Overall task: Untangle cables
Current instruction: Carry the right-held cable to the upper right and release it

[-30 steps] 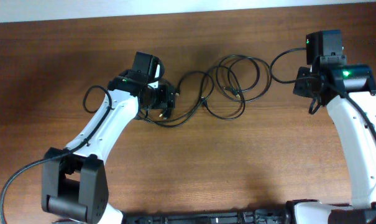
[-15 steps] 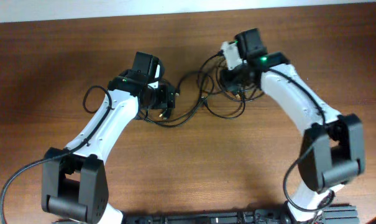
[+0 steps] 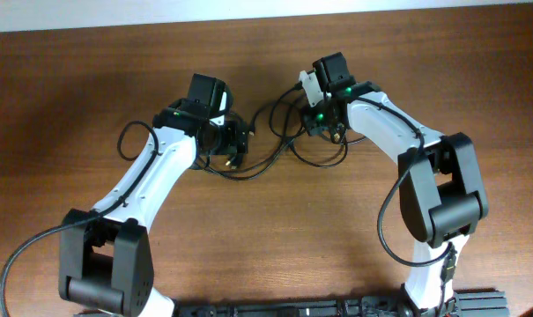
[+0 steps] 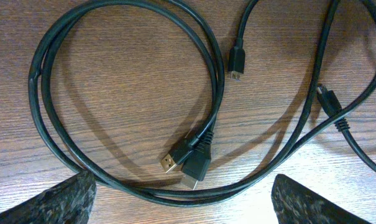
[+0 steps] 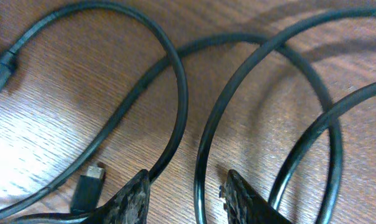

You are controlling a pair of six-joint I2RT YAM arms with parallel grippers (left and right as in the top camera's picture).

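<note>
The cables (image 3: 319, 165) lie as a tangle of thin black loops in the middle of the wooden table. My left gripper (image 3: 238, 145) hovers over the left loops. In the left wrist view it (image 4: 184, 210) is wide open, with two strands (image 4: 188, 193) passing between its fingertips and two plugs (image 4: 194, 165) lying just beyond. My right gripper (image 3: 326, 128) sits over the tangle's centre. In the right wrist view it (image 5: 189, 202) stands partly open, and one strand (image 5: 200, 192) runs through the gap untouched. A small plug (image 5: 88, 186) lies left of its fingers (image 5: 135, 202).
The brown wooden table (image 3: 72, 88) ends at a pale strip along the far edge. A thicker black arm wire (image 3: 125, 141) loops out beside the left arm. Both arm bases stand at the near edge. More small plugs (image 4: 236, 61) lie among the loops.
The right arm has swung from the far right of the table into the middle, over the tangle, and its jaws have parted a little. The left arm has stayed put.
</note>
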